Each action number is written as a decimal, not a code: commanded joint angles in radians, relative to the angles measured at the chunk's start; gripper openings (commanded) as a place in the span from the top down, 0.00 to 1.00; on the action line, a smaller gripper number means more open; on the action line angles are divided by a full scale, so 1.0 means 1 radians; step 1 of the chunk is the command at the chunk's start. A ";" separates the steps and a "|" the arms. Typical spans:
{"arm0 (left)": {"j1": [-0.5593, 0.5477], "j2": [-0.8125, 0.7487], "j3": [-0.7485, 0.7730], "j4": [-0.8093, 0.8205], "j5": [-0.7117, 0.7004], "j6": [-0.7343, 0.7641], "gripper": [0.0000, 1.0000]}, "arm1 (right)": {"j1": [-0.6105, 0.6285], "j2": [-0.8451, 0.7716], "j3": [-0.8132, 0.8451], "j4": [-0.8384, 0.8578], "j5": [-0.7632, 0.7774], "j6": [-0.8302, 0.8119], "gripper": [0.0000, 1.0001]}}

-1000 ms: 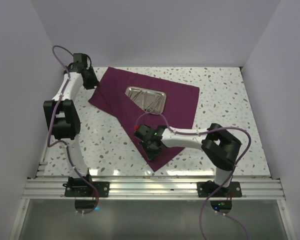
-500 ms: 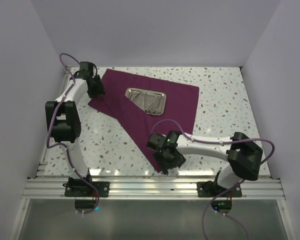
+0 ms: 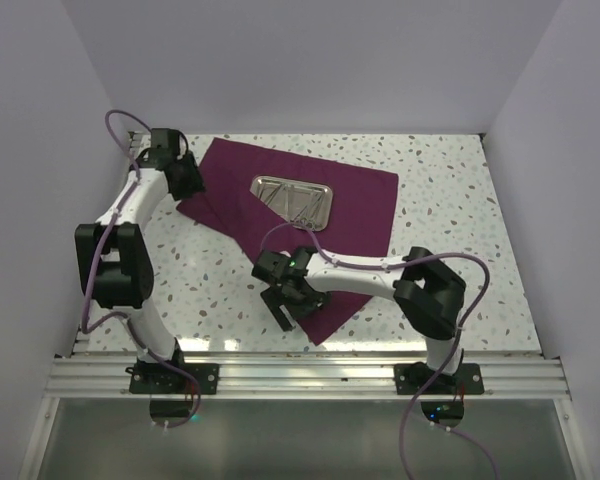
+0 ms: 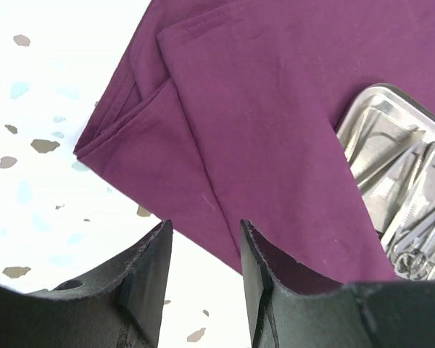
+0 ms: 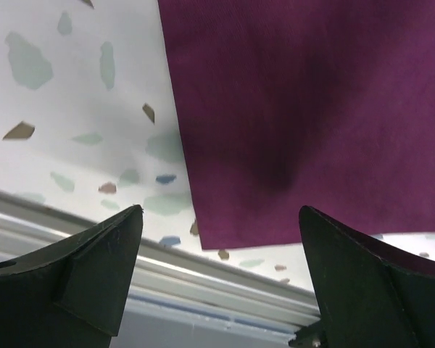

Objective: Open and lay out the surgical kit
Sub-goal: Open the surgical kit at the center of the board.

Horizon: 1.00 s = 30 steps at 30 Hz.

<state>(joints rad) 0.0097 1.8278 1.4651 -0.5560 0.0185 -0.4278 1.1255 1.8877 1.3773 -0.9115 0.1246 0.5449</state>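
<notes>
The surgical kit's maroon cloth (image 3: 355, 205) lies spread on the speckled table. Its steel tray (image 3: 292, 198) sits on the cloth and holds thin silver instruments (image 4: 413, 217). The cloth's left corner (image 4: 141, 119) is still folded over on itself. My left gripper (image 3: 190, 182) hovers just above that corner, with its jaws (image 4: 204, 226) partly open and nothing between them. My right gripper (image 3: 285, 308) hangs over the cloth's near corner (image 5: 217, 243). It stands wide open (image 5: 221, 210) and empty, and the corner lies flat below it.
The table's front metal rail (image 5: 203, 275) runs just beyond the cloth's near corner. White walls close in the table (image 3: 450, 170) at the left, back and right.
My right gripper has gone from shut to wide open and swung right, then back left, over the cloth's near corner. The left gripper shifted slightly by the folded left corner.
</notes>
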 commanded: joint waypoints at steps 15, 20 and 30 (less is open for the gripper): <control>-0.002 -0.140 -0.020 -0.022 -0.015 0.034 0.55 | -0.001 0.159 -0.230 0.298 -0.095 -0.008 0.84; -0.001 -0.140 -0.003 -0.030 -0.015 0.040 0.55 | 0.002 0.113 -0.273 0.232 -0.077 -0.010 1.00; -0.001 -0.173 0.075 -0.088 -0.063 0.027 0.55 | 0.005 -0.378 -0.293 -0.216 -0.031 0.010 1.00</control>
<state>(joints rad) 0.0097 1.7210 1.4990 -0.6220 -0.0200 -0.4076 1.1221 1.6669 1.0889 -0.8871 0.1127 0.5255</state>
